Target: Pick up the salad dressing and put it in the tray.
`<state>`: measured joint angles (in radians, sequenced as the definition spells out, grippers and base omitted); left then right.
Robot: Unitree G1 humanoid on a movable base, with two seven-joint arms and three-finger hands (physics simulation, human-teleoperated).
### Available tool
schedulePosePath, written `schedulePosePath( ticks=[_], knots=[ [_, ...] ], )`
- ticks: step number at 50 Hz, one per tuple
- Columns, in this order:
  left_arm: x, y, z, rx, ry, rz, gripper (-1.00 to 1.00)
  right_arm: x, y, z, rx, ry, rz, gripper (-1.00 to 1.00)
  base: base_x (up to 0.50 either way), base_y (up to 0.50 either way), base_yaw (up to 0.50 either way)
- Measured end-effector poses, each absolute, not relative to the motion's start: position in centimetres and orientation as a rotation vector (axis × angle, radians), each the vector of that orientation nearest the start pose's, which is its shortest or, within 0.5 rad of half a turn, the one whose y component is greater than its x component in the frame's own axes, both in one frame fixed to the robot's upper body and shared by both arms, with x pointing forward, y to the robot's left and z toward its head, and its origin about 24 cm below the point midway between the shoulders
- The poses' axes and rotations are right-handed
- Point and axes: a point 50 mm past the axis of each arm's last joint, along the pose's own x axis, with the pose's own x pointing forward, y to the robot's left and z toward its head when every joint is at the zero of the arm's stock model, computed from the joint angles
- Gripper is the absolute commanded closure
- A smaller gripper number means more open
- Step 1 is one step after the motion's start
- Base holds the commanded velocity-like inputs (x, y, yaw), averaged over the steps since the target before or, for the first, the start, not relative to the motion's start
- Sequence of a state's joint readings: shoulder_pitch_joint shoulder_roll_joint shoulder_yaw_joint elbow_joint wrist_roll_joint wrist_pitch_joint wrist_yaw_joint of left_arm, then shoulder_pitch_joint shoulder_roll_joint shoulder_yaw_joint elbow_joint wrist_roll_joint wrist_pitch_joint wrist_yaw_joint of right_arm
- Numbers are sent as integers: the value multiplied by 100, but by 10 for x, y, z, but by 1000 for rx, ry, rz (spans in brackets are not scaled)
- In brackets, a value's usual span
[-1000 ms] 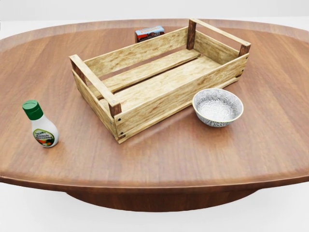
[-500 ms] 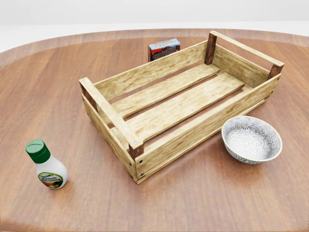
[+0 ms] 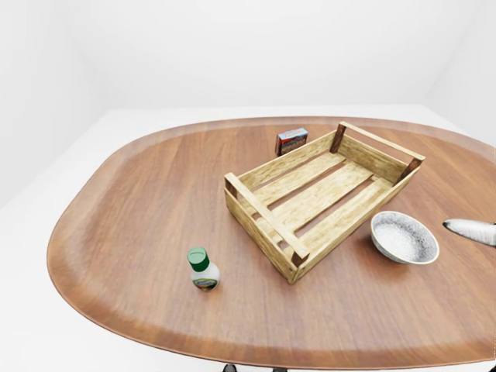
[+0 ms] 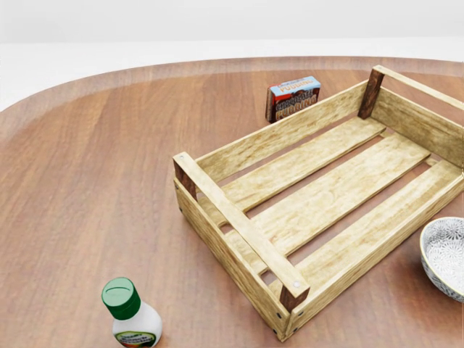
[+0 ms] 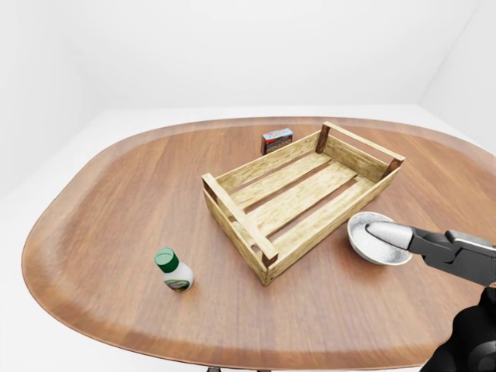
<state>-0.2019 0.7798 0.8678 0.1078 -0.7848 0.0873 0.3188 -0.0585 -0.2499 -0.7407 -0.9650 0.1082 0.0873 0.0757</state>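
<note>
The head camera has moved closer, so the untouched salad dressing bottle point(image 4: 132, 316) near the table's point(image 3: 139, 201) front edge, beside the wooden tray point(image 4: 319, 196), sits nearer reach; right hand point(image 5: 387, 232) grip unclear, left unseen.

My right robot hand point(image 5: 434, 244) shows one finger with a pale, glossy silver-grey tip, rounded like a capsule. That finger runs into a black angular link, and below it sits a bulkier black rounded housing. Only the silver tip shows in my left-eye view.
</note>
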Motion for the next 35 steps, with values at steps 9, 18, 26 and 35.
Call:
schedulePosePath(
  ticks=[9,18,26,35],
  knots=[
    [177,436,238,-266,-621,927,-100,125,-249,271,-336,-1052,-427,-100,50,2,0],
    [176,435,240,-266,-631,927,-100,119,-248,278,-207,-1130,-388,-100,50,-3,0],
    [177,435,239,-267,-627,924,-100,118,-247,280,-150,-1149,-369,-100,50,-5,0],
    [179,436,236,-266,-611,924,-100,120,-247,279,-132,-1141,-364,-100,50,-5,0]
  ],
)
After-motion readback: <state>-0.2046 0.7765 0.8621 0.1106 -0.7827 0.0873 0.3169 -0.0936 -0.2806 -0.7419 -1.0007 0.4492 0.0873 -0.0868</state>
